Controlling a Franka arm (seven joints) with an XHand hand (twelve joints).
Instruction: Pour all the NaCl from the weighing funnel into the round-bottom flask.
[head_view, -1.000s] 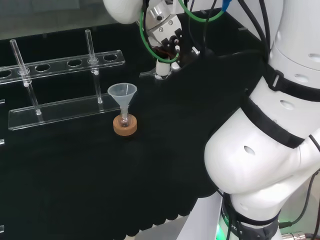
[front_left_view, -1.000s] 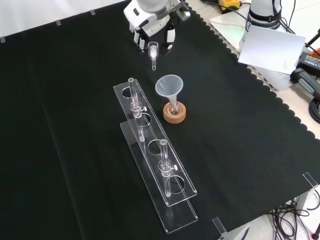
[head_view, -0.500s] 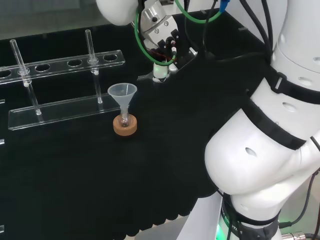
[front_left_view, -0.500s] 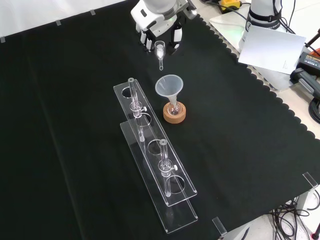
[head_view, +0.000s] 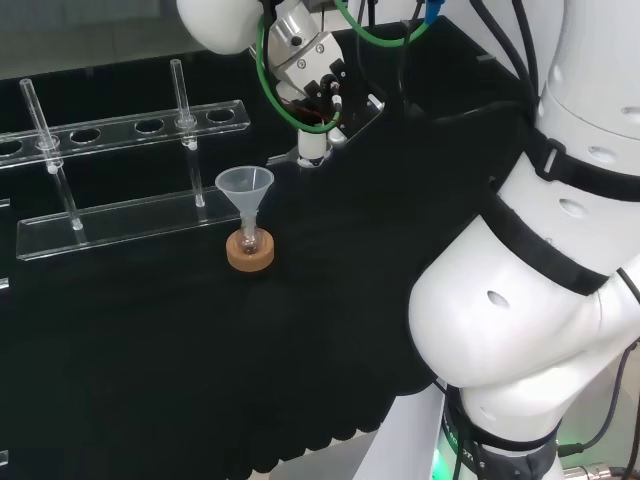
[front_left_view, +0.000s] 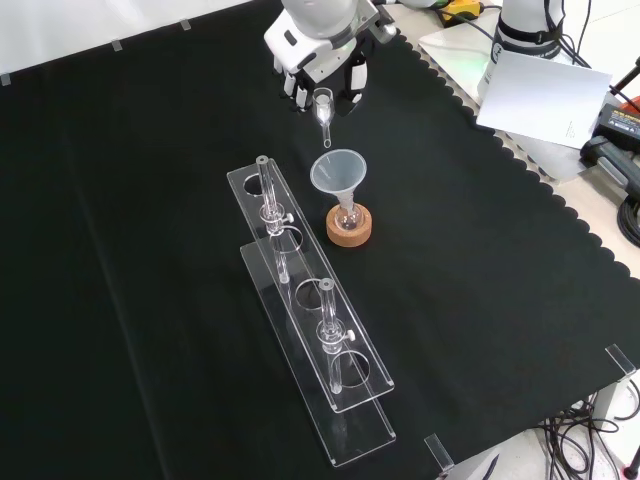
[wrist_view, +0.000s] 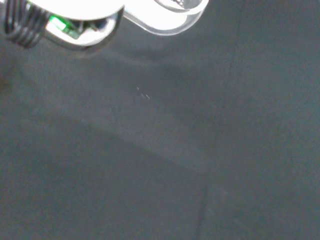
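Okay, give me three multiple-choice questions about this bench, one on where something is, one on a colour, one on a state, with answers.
1. In the front view, where is the weighing funnel?
A. above the plastic funnel
B. in the rack
C. lying on the cloth

2. What colour is the stand under the round-bottom flask?
A. red
B. cork brown
C. white

3. What is the hand doing?
A. open, empty
B. pressing the rack
C. holding the weighing funnel

Answers: 1 A, it hangs higher in the view; 2 B, a cork ring; 3 C, the fingers close round it.
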